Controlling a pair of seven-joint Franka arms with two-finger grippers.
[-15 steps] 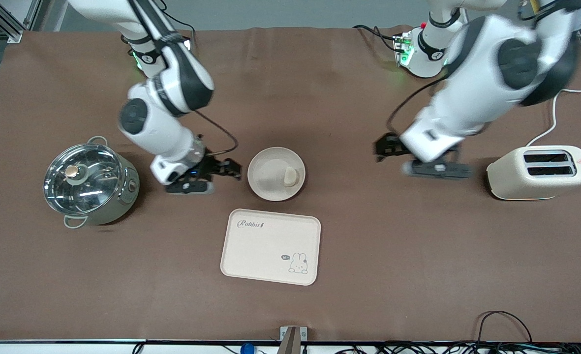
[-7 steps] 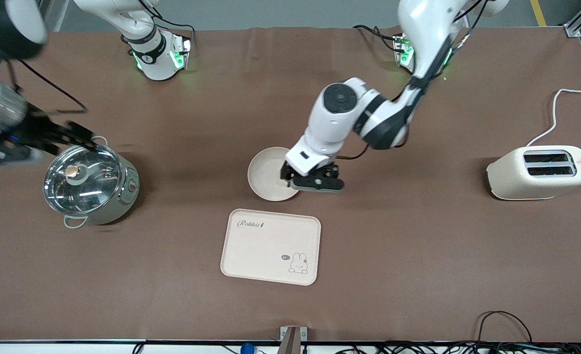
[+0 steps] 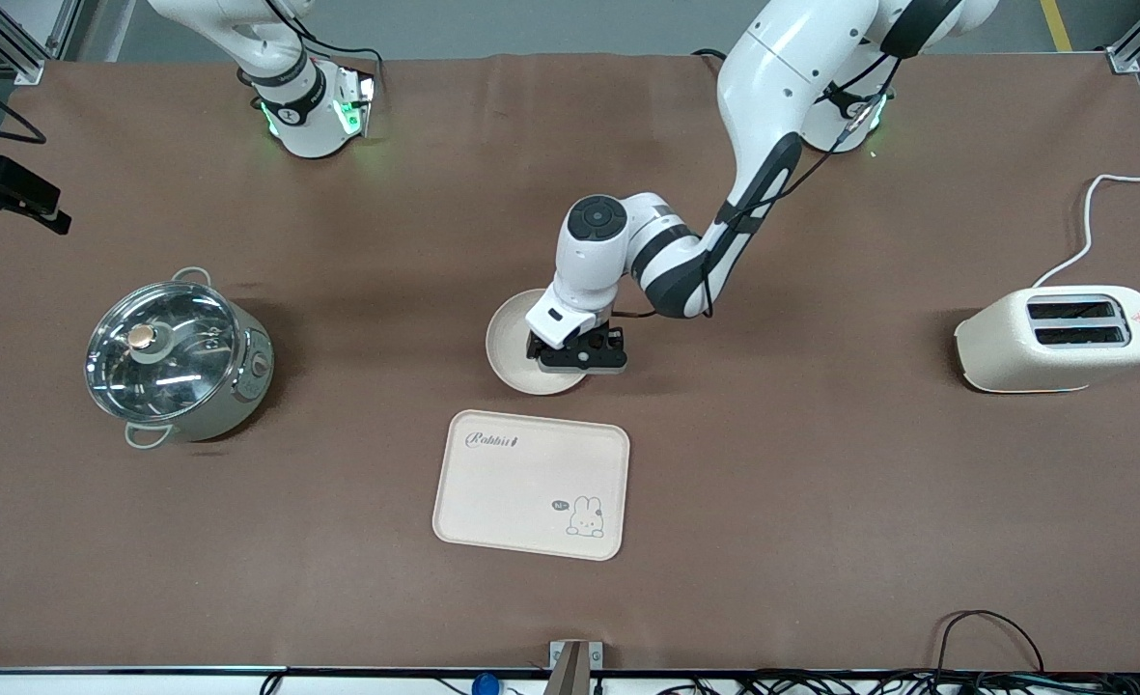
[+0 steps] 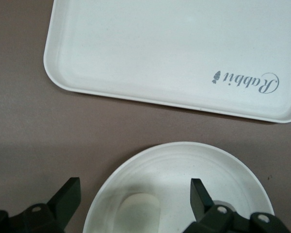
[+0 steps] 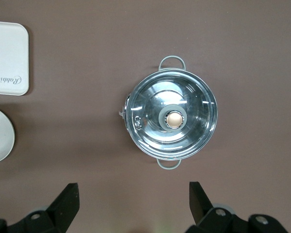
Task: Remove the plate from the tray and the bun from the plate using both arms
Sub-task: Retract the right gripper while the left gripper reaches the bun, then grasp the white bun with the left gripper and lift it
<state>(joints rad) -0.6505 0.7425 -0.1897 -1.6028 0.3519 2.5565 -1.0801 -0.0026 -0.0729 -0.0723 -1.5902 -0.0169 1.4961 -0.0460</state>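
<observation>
Front view, going left to right: at the far left edge, upper part of the frame, we see the right gripper [image 3: 12, 190] pulled high off to the side, over the desk [image 3: 820, 502] edge; its wrist view shows the fingers spread wide with nothing between them, so this arm waits. Left-centre sits a lidded steel pot [image 3: 176, 359], not part of the job. At centre the plate [image 3: 516, 346] lies on the bare desk just above the tray [image 3: 531, 483], apart from it, so we judge the plate-off-tray step done. The left gripper [image 3: 579, 354] is low over the plate's right part, hiding the bun there. In the left wrist view the bun [image 4: 138, 213] lies on the plate between wide-open fingers [image 4: 200, 195], nothing gripped yet; likely lined up for the pick. At right stands a toaster [image 3: 1057, 338].
</observation>
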